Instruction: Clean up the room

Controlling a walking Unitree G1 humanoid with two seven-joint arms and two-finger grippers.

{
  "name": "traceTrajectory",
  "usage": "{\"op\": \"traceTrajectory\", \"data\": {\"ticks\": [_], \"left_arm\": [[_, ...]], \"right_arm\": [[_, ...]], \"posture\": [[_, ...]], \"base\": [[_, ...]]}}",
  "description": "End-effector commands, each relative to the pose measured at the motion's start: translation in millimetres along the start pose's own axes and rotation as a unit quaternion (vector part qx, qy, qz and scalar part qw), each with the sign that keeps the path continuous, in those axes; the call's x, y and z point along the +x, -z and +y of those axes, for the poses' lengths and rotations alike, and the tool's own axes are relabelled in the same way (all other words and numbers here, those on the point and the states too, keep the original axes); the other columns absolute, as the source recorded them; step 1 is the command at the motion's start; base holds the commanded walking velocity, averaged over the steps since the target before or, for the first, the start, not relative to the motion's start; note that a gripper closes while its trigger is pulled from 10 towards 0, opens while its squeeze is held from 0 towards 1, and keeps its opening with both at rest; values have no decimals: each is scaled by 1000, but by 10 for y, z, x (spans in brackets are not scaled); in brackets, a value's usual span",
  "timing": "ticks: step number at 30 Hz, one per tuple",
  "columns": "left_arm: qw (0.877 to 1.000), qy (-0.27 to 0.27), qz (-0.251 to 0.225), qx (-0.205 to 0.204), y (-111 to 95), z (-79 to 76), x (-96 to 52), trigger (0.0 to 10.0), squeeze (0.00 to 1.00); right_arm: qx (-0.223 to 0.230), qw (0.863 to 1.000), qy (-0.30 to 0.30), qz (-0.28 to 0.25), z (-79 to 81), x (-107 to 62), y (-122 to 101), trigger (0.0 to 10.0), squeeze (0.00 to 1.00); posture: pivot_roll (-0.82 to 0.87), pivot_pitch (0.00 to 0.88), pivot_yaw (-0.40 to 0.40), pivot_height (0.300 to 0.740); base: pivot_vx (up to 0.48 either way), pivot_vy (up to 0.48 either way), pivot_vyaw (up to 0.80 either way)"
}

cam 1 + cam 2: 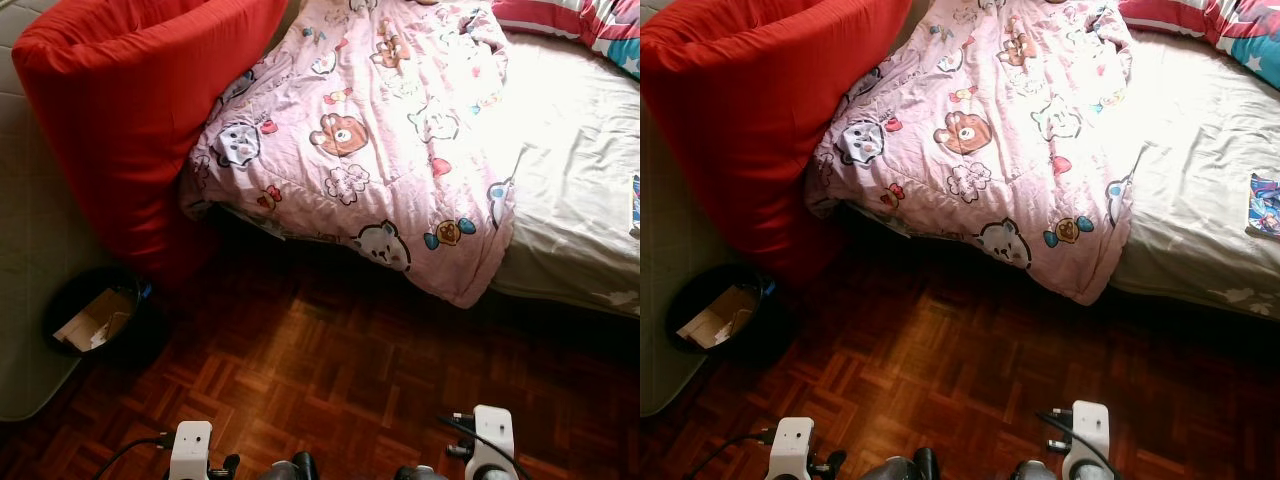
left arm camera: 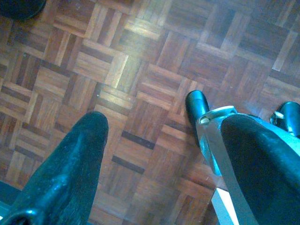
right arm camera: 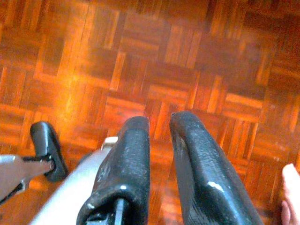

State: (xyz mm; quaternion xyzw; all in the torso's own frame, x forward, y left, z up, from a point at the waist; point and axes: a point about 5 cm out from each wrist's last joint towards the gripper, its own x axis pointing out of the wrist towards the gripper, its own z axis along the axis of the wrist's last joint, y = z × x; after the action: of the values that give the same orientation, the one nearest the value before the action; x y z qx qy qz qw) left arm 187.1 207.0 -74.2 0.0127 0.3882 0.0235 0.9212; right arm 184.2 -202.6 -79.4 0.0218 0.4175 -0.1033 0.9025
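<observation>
A pink cartoon-print blanket (image 1: 390,130) lies across the bed (image 1: 580,180), one corner hanging over the edge toward the parquet floor (image 1: 330,380). A big red cushion (image 1: 130,110) leans against the bed's left end. Below it stands a black bin (image 1: 95,320) holding cardboard scraps. Both arms hang low, with their white wrists (image 1: 190,450) (image 1: 493,435) at the bottom edge. My left gripper (image 2: 164,126) is open over bare parquet. My right gripper (image 3: 159,126) is slightly open with nothing between its fingers, also above the floor.
A grey mat (image 1: 30,250) stands along the left side behind the bin. A colourful booklet (image 1: 1265,205) lies on the sheet at the bed's right, and a striped pillow (image 1: 590,25) sits at the top right. A pale fingertip-like shape (image 3: 289,192) shows beside the right gripper.
</observation>
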Motion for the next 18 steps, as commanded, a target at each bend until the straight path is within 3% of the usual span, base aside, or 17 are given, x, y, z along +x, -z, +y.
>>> {"op": "traceTrajectory", "data": {"ticks": [1, 6, 18], "left_arm": [[1000, -7, 22, -2, 118, 71, -42, 10000, 0], [1000, -6, 26, 0, 131, 66, -44, 10000, 0], [1000, -7, 30, -1, 154, 77, -53, 10000, 0]], "right_arm": [[10, 1000, -6, 28, 27, -40, 170, 10000, 0], [-8, 999, -9, 51, 8, -77, 302, 10000, 0], [-17, 999, -15, 48, 25, -76, 294, 10000, 0]], "posture": [[-54, 205, 109, 740], [-52, 201, 108, 740], [-54, 199, 110, 740]], "base": [[0, 0, 0], [0, 0, 0], [0, 0, 0]]}}
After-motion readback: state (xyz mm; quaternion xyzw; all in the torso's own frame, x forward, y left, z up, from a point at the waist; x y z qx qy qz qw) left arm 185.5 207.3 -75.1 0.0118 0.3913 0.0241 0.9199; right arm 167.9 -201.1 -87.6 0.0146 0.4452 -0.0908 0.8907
